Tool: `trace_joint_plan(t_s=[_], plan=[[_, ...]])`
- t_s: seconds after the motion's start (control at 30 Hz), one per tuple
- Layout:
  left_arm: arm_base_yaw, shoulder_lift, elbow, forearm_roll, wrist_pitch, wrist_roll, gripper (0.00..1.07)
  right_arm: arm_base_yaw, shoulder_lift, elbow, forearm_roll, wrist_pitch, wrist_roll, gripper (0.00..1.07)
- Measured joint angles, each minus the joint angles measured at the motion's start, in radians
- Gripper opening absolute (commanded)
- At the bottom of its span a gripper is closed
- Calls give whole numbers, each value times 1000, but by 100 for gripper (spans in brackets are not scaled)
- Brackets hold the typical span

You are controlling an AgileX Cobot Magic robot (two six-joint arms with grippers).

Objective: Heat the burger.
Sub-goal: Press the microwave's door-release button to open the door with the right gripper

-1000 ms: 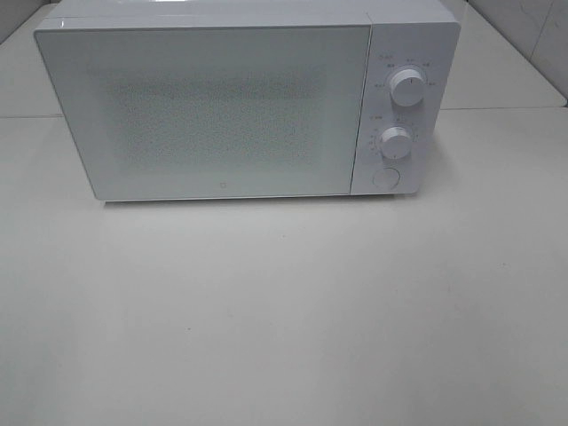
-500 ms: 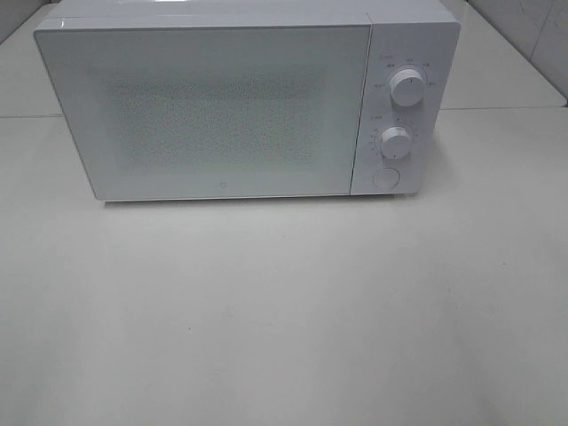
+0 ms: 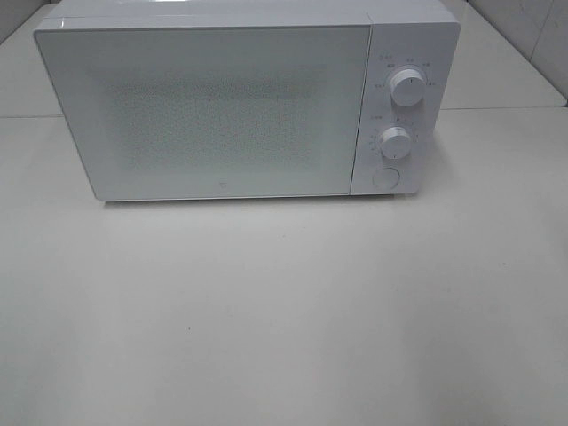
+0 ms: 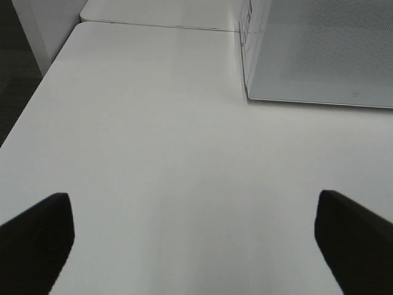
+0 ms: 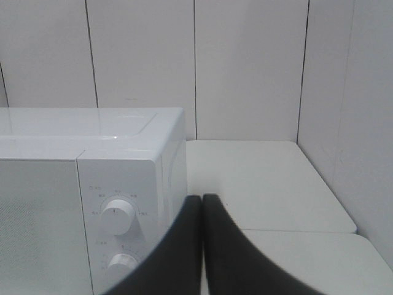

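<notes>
My left jaws stand wide apart over bare counter (image 3: 284,311), their dark fingertips (image 4: 37,239) at either side of my wrist view with nothing between them. My right jaws are pressed together, empty, the two fingertips (image 5: 184,252) meeting in a thin line, held up near the microwave's control side.

The counter is white and matte, made of panels that meet in faint seams. One seam (image 3: 497,109) runs out from behind the microwave (image 3: 222,102). A tiny dark speck (image 3: 188,329) sits on the open stretch in front. Beyond the counter's left edge lies a dark floor (image 4: 15,74). Behind and to the right rises a wall (image 5: 245,67) of pale panels split by thin vertical joints.

The microwave stands at the back of the counter with its door (image 3: 213,111) shut. To the right of the door are an upper knob (image 3: 406,89), a lower knob (image 3: 396,142) and a round button (image 3: 384,177).

I cannot see the burger in any view. The door's speckled window shows nothing of the inside, so I cannot tell where it is.
</notes>
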Motion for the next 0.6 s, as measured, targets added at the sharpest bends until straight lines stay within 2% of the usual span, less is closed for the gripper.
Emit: trace_joint_plan(t_s=[0.07, 0.17, 0.23, 0.37, 0.43, 0.53, 0.6], plan=[[0, 0, 0, 0, 0, 0, 102, 0, 122, 53, 2, -184, -1, 0], [0, 0, 0, 0, 0, 0, 102, 0, 160, 66, 2, -230, -1, 0], [0, 0, 0, 0, 0, 0, 102, 0, 270, 98, 4, -348, -1, 0], [0, 0, 0, 0, 0, 0, 102, 0, 382, 114, 4, -444, -1, 0], [0, 0, 0, 0, 0, 0, 102, 0, 528, 120, 4, -585, -1, 0], [0, 0, 0, 0, 0, 0, 102, 0, 568, 120, 4, -625, -1, 0], [0, 0, 0, 0, 0, 0, 102, 0, 687, 119, 4, -737, 14, 0]])
